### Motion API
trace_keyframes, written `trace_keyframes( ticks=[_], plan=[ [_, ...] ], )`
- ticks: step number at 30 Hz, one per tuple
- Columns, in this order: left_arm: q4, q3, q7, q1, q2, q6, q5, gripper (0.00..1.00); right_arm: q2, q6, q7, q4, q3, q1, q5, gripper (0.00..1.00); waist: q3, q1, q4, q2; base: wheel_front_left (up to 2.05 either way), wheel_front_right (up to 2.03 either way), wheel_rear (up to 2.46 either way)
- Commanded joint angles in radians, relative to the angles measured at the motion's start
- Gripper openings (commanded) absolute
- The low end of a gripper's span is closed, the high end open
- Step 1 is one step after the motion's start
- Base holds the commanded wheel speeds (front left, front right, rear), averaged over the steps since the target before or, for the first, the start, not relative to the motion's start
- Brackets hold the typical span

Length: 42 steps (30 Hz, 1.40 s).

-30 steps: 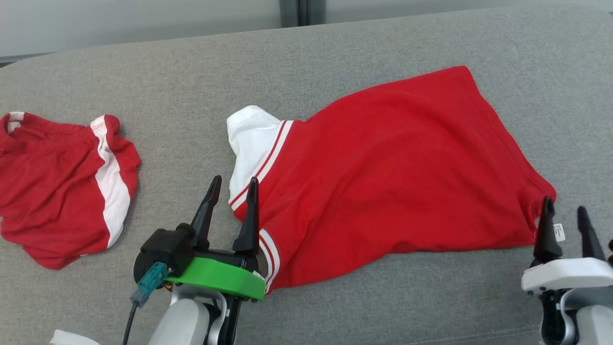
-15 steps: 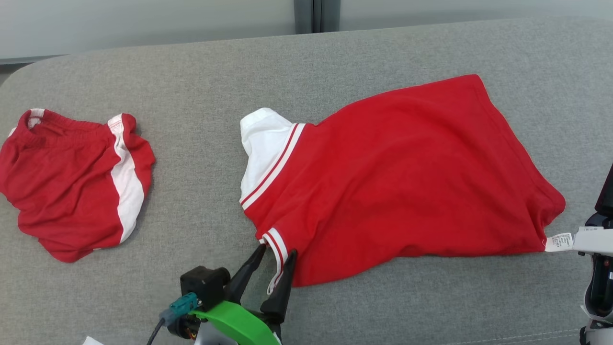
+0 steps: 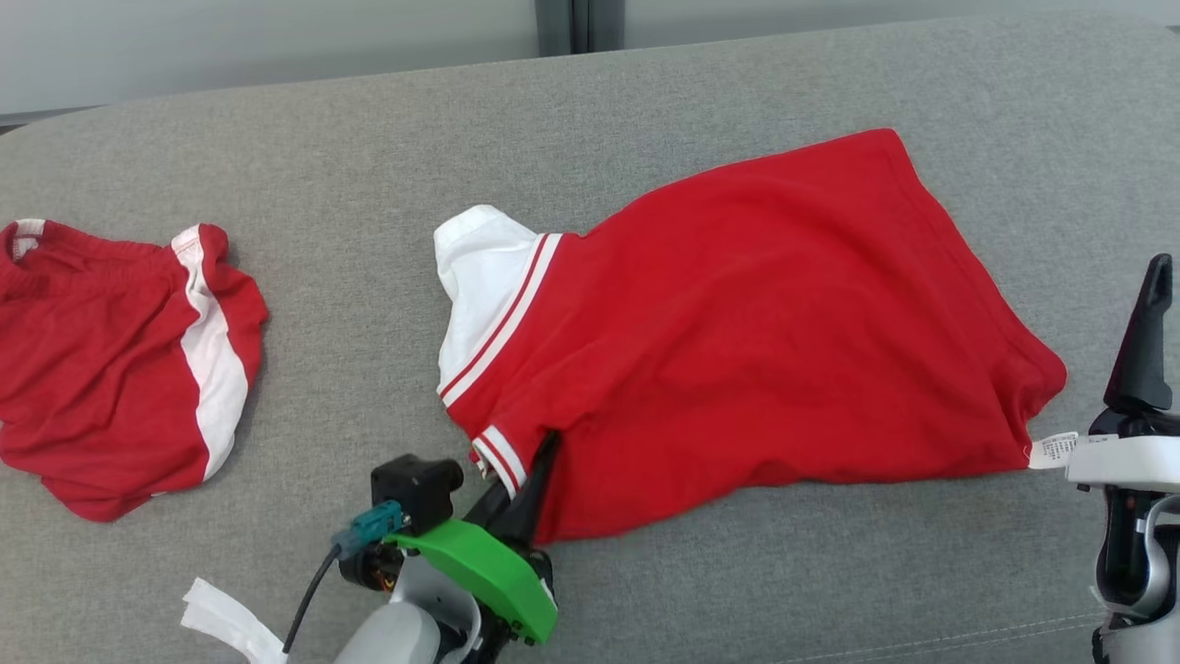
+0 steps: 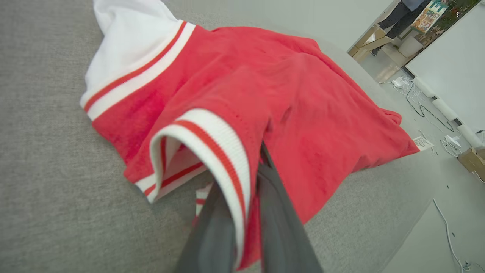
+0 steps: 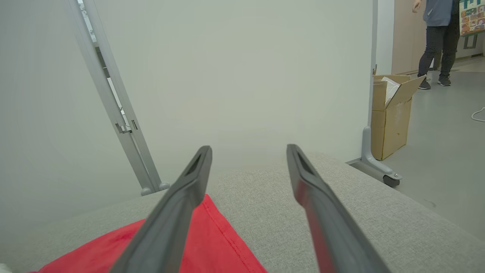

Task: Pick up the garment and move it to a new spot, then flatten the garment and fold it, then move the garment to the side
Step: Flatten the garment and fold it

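The grey couch [image 3: 645, 111] carries the red shirt [image 3: 756, 314] spread across its middle and right, collar end to the left. A pair of red shorts [image 3: 111, 369] lies well apart at the far left.

The left claw [image 3: 539, 456] is pinched tight on the striped sleeve cuff [image 4: 223, 151] at the shirt's near-left edge, and the cloth is not yet lifted off the couch there. The right claw [image 5: 247, 149] stands spread wide with nothing between its fingers, just beside the near-right corner where the white label [image 3: 1051, 450] sticks out.

One sleeve is a thin hold (the body would likely sag and twist under it). Before lifting, the right claw should probably bite the hem by that label. Both should then rise together, high enough that the shirt clears the couch, and set it down away from the shorts.
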Motion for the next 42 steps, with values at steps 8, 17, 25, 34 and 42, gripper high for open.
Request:
trace_keyframes(
  ticks=[8,17,25,34,42],
  plan=[
    [0.022,0.022,-0.073,-0.202,0.022,-0.005,0.047,0.00,-0.002,0.000,-0.003,0.038,0.052,-0.023,-0.036,1.00,0.045,0.0000,-0.012,0.0000,0.00,0.00,0.00],
    [0.202,0.060,-0.083,-0.497,0.019,-0.006,0.031,0.00,-0.002,0.000,-0.003,0.060,0.146,-0.099,-0.030,1.00,0.130,0.0000,-0.081,0.0000,0.00,0.00,0.00],
    [0.439,0.085,-0.145,-0.645,0.005,0.002,0.031,0.00,-0.002,0.000,-0.003,0.079,0.194,-0.141,-0.022,1.00,0.164,0.0000,-0.140,0.0000,0.00,0.00,0.00],
    [0.555,0.107,-0.181,-0.699,-0.020,-0.002,0.052,0.98,-0.002,0.000,-0.003,0.105,0.219,-0.149,-0.031,1.00,0.144,0.0000,-0.144,0.0000,0.00,0.00,0.00],
    [0.471,0.148,-0.180,-0.620,-0.027,-0.004,0.093,1.00,-0.002,0.000,-0.003,0.124,0.232,-0.123,-0.035,1.00,0.098,0.0000,-0.114,0.0000,0.00,0.00,0.00]
  ],
)
